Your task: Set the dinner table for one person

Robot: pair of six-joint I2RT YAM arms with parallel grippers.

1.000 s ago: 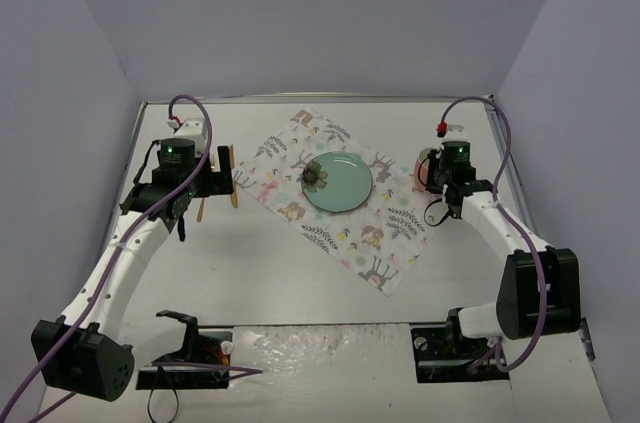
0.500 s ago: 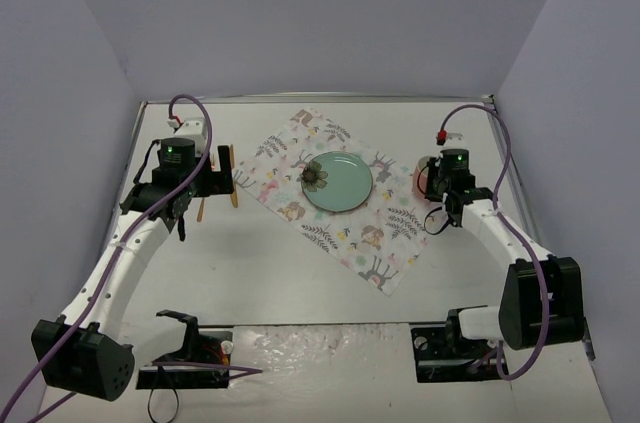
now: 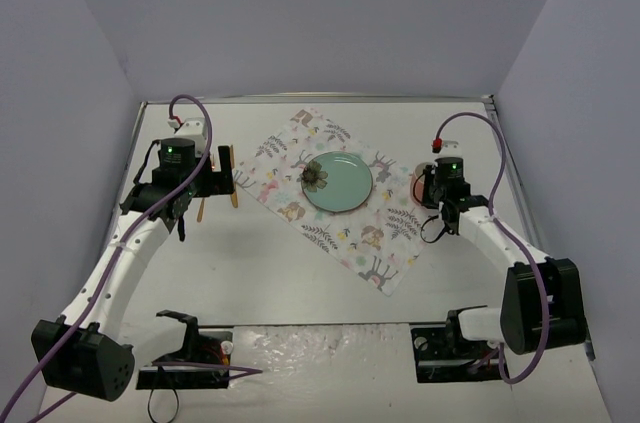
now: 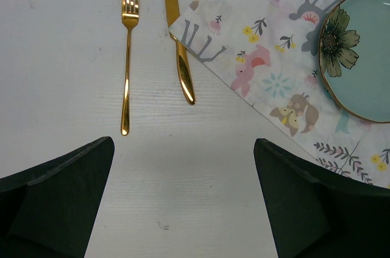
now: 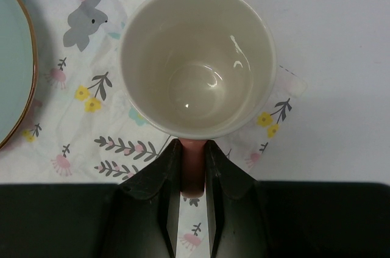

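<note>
Beside the plate (image 5: pixel 12 63), mug handle (image 5: pixel 192 175) tight in right pincer (image 5: pixel 192 151); left pincer (image 4: pixel 183 142) apart near fork (image 4: pixel 127 57), knife (image 4: pixel 178 44).

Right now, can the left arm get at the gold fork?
Probably yes. The fork lies bare on the dinner table just ahead of the left arm's open jaws, apart from the knife, with nothing over it.

counter (image 4: pixel 61 57): white
placemat (image 4: pixel 268 63): white — animal and flower print
plate (image 4: pixel 372 57): teal, gold rim
fork (image 4: pixel 127 57), knife (image 4: pixel 181 57): gold
mug (image 5: pixel 198 60): pink — cream inside
</note>
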